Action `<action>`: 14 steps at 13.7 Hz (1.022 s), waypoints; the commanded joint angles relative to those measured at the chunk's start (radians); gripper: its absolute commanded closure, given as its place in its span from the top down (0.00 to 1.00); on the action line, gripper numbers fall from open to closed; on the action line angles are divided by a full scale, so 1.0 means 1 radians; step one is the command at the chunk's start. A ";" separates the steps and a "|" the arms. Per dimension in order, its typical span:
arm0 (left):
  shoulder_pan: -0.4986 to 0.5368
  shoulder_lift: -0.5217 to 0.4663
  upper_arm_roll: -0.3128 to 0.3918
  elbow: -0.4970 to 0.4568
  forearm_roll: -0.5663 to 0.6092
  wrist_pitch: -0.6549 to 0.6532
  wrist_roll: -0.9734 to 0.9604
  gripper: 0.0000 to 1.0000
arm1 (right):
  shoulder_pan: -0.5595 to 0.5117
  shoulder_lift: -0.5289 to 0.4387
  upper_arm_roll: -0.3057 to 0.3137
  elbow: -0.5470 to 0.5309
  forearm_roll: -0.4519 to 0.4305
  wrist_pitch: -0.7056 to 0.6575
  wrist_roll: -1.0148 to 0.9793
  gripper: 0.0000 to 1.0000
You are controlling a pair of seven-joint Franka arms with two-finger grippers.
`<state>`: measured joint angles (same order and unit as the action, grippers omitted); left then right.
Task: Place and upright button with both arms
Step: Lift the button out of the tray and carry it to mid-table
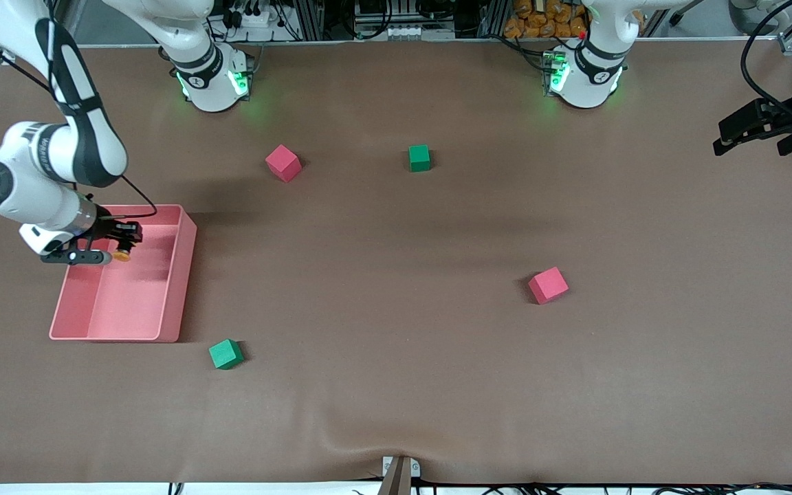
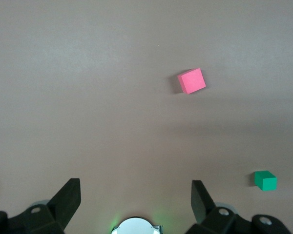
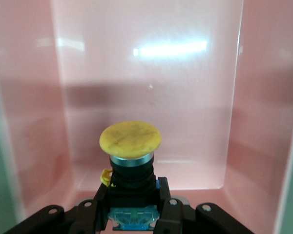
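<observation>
Brown table (image 1: 396, 385) fills the front view, its far and near edges in view. Right arm (image 1: 59, 144) runs out of frame at the top, elbow bent, wrist turned sideways over the pink bin (image 1: 186, 275) at its end of the table. Left arm (image 1: 592, 62) shows only its base and gripper, its links out of frame. Left gripper (image 1: 746, 130) hangs over bare table at the left arm's end, fingers (image 2: 68, 195) spread wide, holding nothing. Right gripper (image 3: 132, 202) is clamped on the button's black body. Button (image 1: 121, 256) is up inside the bin, axis roughly level, orange cap pointing away from the gripper toward the bin's inner wall; tiny in front view, underside hidden. 2 red cubes (image 1: 283, 163) (image 1: 548, 285), 2 green cubes (image 1: 419, 157) (image 1: 225, 354) sit apart on the table.
</observation>
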<state>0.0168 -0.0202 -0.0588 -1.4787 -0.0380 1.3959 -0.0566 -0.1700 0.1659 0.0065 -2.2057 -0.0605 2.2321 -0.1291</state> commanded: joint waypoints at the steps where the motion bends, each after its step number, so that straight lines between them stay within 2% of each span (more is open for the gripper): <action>1: 0.009 -0.003 -0.003 0.008 -0.016 -0.012 0.018 1.00 | 0.090 0.004 0.000 0.183 -0.001 -0.202 0.014 0.05; 4: 0.008 -0.003 -0.003 0.006 -0.014 -0.011 0.018 1.00 | 0.229 0.015 -0.002 0.291 0.001 -0.233 0.017 0.05; 6: 0.008 -0.001 -0.004 0.008 -0.014 -0.011 0.018 1.00 | 0.332 0.041 -0.002 0.352 0.002 -0.226 0.104 0.06; 8: 0.006 -0.001 -0.003 0.006 -0.014 -0.011 0.017 1.00 | 0.449 0.122 -0.003 0.455 0.001 -0.226 0.262 0.06; 11: 0.006 0.003 -0.003 0.006 -0.014 -0.011 0.015 1.00 | 0.611 0.272 -0.003 0.624 -0.004 -0.218 0.295 0.08; 14: 0.002 0.008 -0.004 0.006 -0.014 -0.011 0.007 1.00 | 0.751 0.436 -0.003 0.795 -0.012 -0.212 0.581 0.08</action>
<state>0.0161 -0.0174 -0.0598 -1.4794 -0.0381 1.3959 -0.0565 0.5169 0.4691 0.0174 -1.5736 -0.0603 2.0426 0.3076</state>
